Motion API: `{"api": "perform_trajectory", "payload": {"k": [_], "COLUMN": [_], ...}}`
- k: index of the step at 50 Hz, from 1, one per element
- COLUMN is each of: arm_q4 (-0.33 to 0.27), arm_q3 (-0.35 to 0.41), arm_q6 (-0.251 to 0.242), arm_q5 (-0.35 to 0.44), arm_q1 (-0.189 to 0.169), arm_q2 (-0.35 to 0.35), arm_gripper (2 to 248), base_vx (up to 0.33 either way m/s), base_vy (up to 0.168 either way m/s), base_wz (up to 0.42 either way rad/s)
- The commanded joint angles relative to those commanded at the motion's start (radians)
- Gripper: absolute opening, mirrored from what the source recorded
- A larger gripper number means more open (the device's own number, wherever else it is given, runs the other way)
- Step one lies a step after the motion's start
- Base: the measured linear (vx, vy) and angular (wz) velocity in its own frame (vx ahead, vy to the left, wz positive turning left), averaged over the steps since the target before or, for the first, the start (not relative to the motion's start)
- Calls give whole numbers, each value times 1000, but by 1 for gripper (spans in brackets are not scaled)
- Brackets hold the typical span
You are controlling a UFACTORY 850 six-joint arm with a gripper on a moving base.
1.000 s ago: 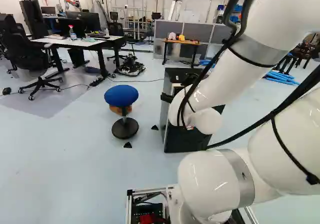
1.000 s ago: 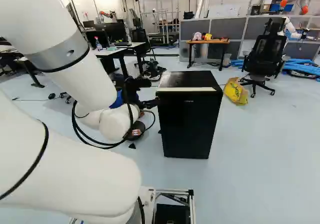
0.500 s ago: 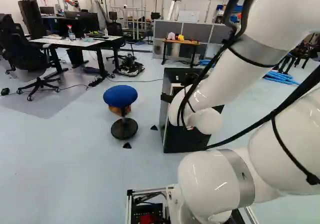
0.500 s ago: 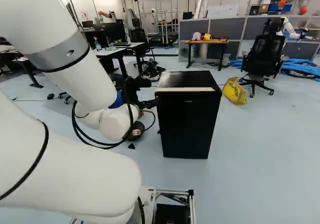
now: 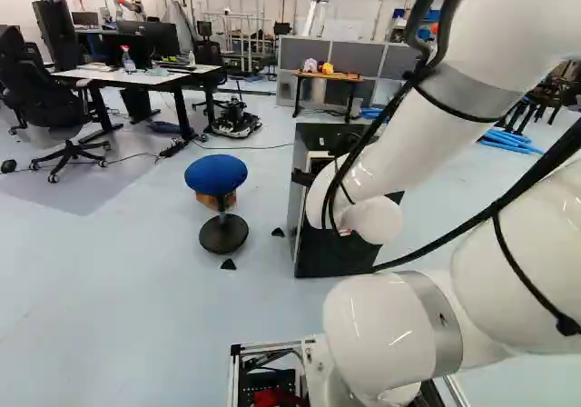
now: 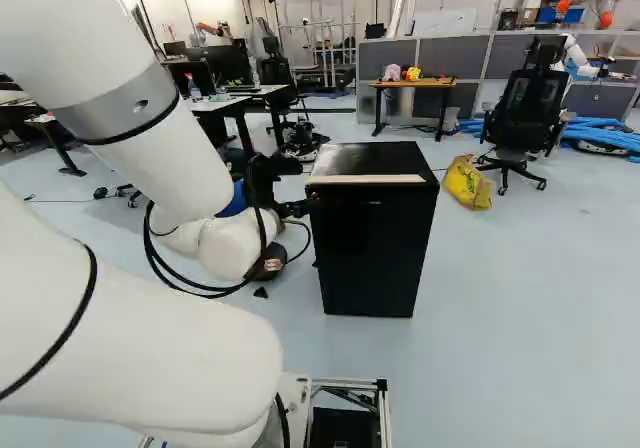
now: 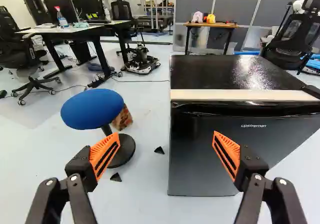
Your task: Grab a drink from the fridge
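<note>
In the right base view my gripper (image 6: 298,208) is partly hidden by the arm, at the left upper edge of the black fridge (image 6: 375,248). The wrist view shows the gripper (image 7: 166,154) open, its orange-padded fingers wide apart with nothing held. The fridge door (image 7: 195,151) is closed and hides the inside. Its side edge lies ahead between the fingers, with one finger in front of the door and the other over the floor beside it. Whether the gripper touches the fridge cannot be told.
A blue stool (image 5: 216,175) stands beside the fridge, with small black floor pieces (image 7: 159,150) between them. Farther off are a white desk (image 5: 127,77), a wooden table (image 6: 415,84), a yellow bag (image 6: 468,182), an office chair (image 6: 527,113) and another robot (image 6: 590,8).
The base has moved a little: fridge, stool and room have shifted slightly left in both base views. The arm keeps its pose against its lowest joint.
</note>
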Motion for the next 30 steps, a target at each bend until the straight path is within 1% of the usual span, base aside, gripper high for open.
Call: {"api": "perform_trajectory", "payload": {"k": [12, 30], "arm_q4": [0, 0], "arm_q3": [0, 0], "arm_q6": [0, 0], "arm_q5": [0, 0], "arm_q1": [0, 0], "arm_q2": [0, 0], "arm_gripper": [247, 247], "base_vx": [0, 0], "base_vy": [-31, -49], "base_wz": [3, 3]}}
